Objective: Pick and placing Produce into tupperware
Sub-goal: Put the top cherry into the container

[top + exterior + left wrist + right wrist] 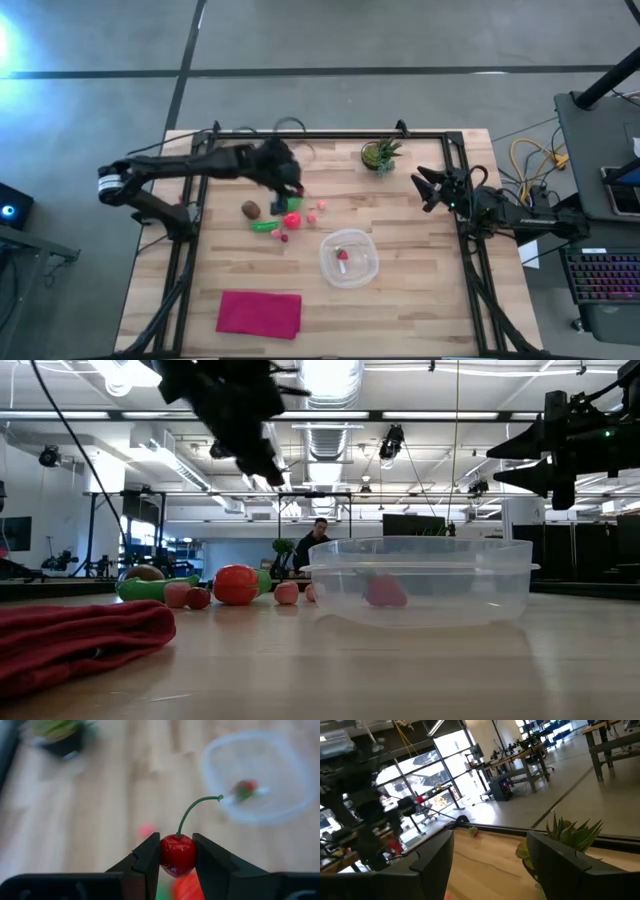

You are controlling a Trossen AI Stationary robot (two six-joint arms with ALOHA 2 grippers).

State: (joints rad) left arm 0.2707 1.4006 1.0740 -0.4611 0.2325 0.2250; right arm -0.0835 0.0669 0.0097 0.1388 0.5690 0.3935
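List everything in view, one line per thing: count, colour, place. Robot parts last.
cherry: one, red with a green stem, clamped in the left gripper above the table.
tupperware: one, clear, centre-right of the table, one small red piece already inside.
loose produce: a cluster left of the tupperware; a red round piece, a green elongated one, a brown oval and several small pink or red ones.
cloth: one, magenta, flat at the table's near left.
potted plant: one, green, at the far edge of the table.
person: one, seated far behind the table.
left gripper: shut on the cherry, raised over the produce cluster.
right gripper: open, waiting at the table's right side, near the plant.
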